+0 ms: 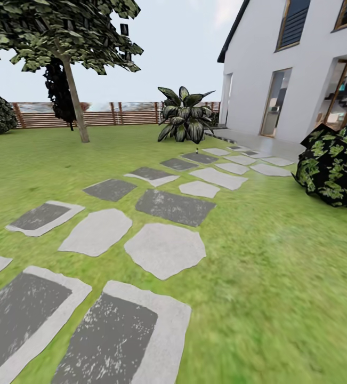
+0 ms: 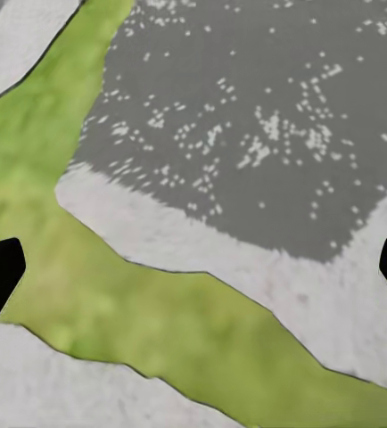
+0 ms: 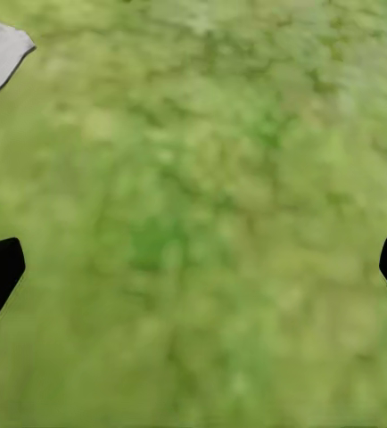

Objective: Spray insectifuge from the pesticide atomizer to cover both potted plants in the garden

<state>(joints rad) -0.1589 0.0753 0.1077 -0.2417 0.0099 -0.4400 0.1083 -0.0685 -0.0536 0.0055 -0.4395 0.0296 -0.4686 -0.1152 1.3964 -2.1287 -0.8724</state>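
Pesticide atomizer is nowhere I can make out among the pictures, nor the two low potted plants; I am standing on the garden lawn with a run of stepping stones curving away toward the white house. A striped spiky agave is growing at the far end of the path, a tree and the slatted fence are sitting behind it, and a dark leafy bush is crowding the right edge. My left gripper is hanging wide open over a mottled grey stone, holding nothing; my right gripper is likewise spread and empty above bare grass. Judging the step as travel and search, I am thinking it best to keep both arms tucked, roll along the stones, and sweep the head slowly for a small red-topped bottle. No pots or other containers are presenting themselves yet, so their contents I cannot report.
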